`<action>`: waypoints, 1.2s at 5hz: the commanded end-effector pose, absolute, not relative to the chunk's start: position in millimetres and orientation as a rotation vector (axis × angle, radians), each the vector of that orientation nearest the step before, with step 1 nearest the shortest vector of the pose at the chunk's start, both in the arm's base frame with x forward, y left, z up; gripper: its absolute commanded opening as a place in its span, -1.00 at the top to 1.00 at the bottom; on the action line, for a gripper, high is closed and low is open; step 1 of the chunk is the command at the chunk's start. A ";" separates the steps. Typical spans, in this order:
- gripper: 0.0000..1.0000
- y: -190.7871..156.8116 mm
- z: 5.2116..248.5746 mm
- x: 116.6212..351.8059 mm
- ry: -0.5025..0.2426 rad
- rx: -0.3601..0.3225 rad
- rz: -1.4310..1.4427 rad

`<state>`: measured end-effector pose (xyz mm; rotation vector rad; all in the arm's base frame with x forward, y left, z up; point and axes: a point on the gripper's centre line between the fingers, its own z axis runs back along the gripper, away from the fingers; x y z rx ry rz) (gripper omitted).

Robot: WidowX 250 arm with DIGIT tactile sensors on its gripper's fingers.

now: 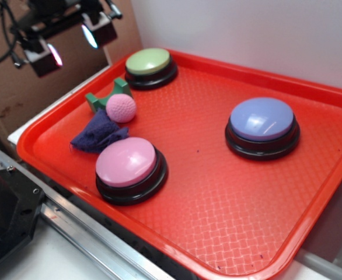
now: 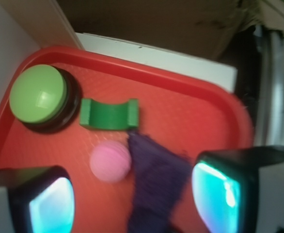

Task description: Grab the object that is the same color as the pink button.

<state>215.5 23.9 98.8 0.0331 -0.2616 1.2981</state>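
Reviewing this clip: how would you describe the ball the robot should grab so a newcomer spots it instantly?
Start at the red tray and go to its far left corner, near the pale green button. Between the green curved block and the dark purple cloth sits the small pink golf ball. It is dimpled, round and much smaller than the pink button.

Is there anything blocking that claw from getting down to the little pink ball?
Nothing lies over the small pink dimpled golf ball. The open gripper hangs above it. The dark purple cloth and green curved block crowd its sides, though.
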 end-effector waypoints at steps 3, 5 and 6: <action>-1.00 12.5 25.0 240.2 -0.183 0.089 1.265; -0.84 17.9 22.5 242.9 -0.189 0.088 1.279; 0.89 18.7 24.2 242.2 -0.196 0.080 1.279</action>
